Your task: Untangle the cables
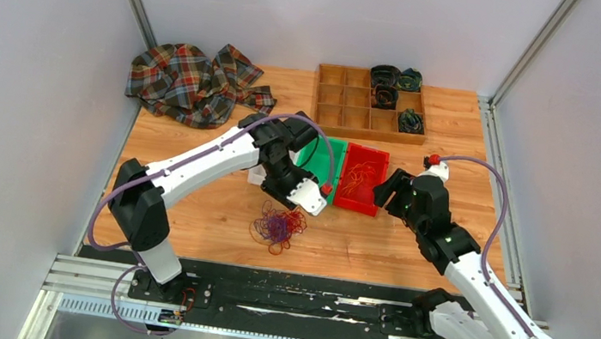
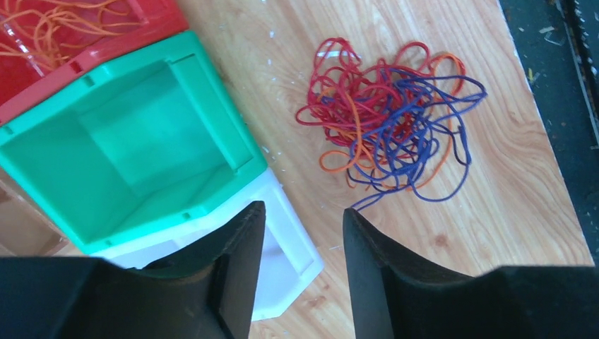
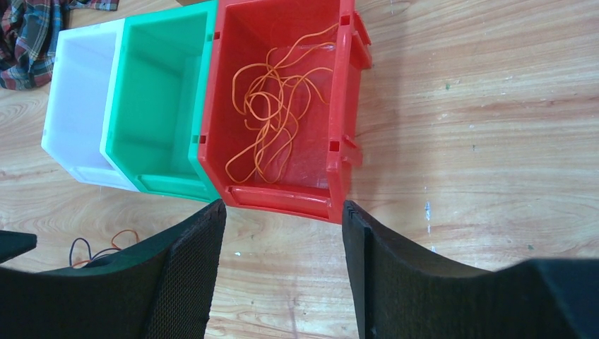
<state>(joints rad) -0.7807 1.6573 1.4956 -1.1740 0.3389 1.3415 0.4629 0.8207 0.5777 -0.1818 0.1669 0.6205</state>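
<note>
Lying loose on the wooden table (image 1: 213, 215), the tangle of cables (image 1: 277, 225) is a heap of red, blue and orange strands between the row of bins and the near edge. It rests on bare wood and touches no bin. The heap is roughly round, a little wider than deep in the left wrist view, so no single long axis can be named. One blue loop (image 2: 367, 201) trails out of it toward the left fingers.

The left gripper (image 1: 313, 197) hangs just beside the heap, on its bin side. In its own view the heap (image 2: 388, 116) lies ahead of the fingertips and off to the right of the line between them. The jaws stand moderately apart and hold nothing. The right gripper (image 1: 385, 193) hovers at the near wall of the red bin (image 3: 339, 127), well apart from the heap, with only a few stray strands (image 3: 106, 244) showing at the lower left of its view. Its jaws are likewise spread and empty.

The left arm is therefore judged the nearer, and the coming move likely turns on shifting it sideways until the heap sits between its fingers.

Several orange strands (image 3: 275, 120) already lie alone in the red bin. The green bin (image 3: 159, 106) and white bin (image 3: 78, 106) beside it hold no cable. Farther back stand a wooden compartment tray (image 1: 323, 94) and a crumpled plaid cloth (image 1: 191, 83).
</note>
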